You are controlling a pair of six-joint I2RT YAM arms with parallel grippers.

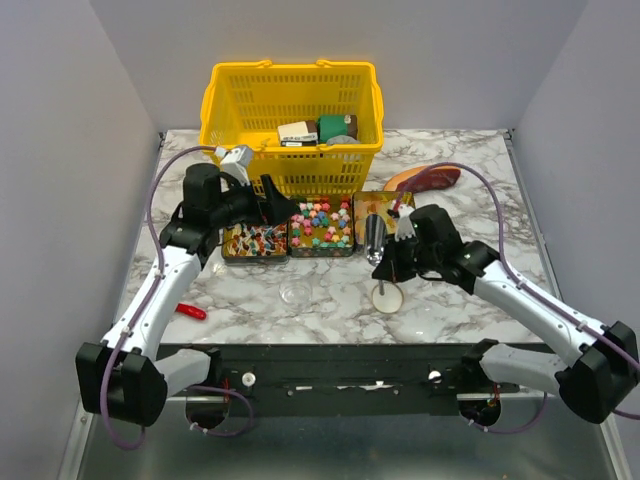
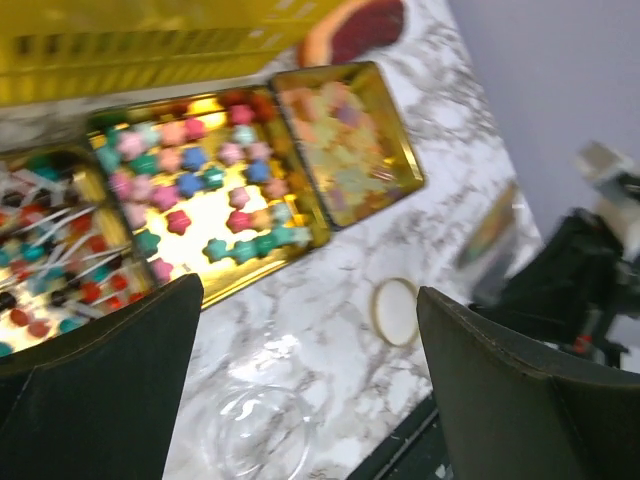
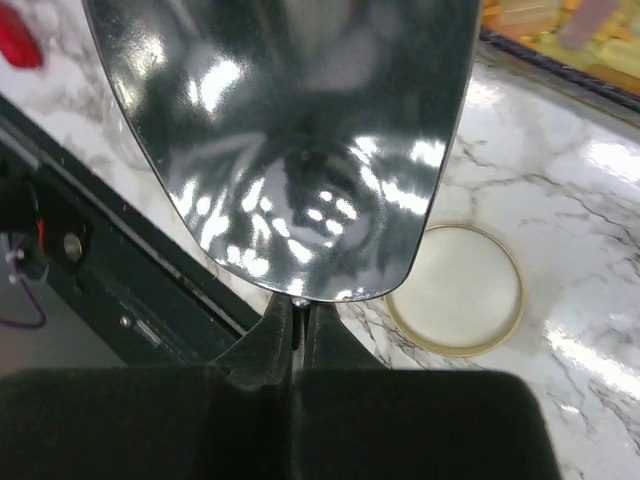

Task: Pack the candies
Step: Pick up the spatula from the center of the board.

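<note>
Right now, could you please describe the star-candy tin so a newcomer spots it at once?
Find the yellow basket at the back; three tins sit in a row before it. Yours is the middle tin: pink, teal and blue stars, unlike wrapped sweets left and pale gummies right.

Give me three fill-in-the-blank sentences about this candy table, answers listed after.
1. The right gripper is shut on a shiny metal ____.
2. Three tins of candies sit in front of a ____ basket.
3. The jaws of the left gripper stand ____ above the tins.
Missing words: scoop; yellow; open.
</note>
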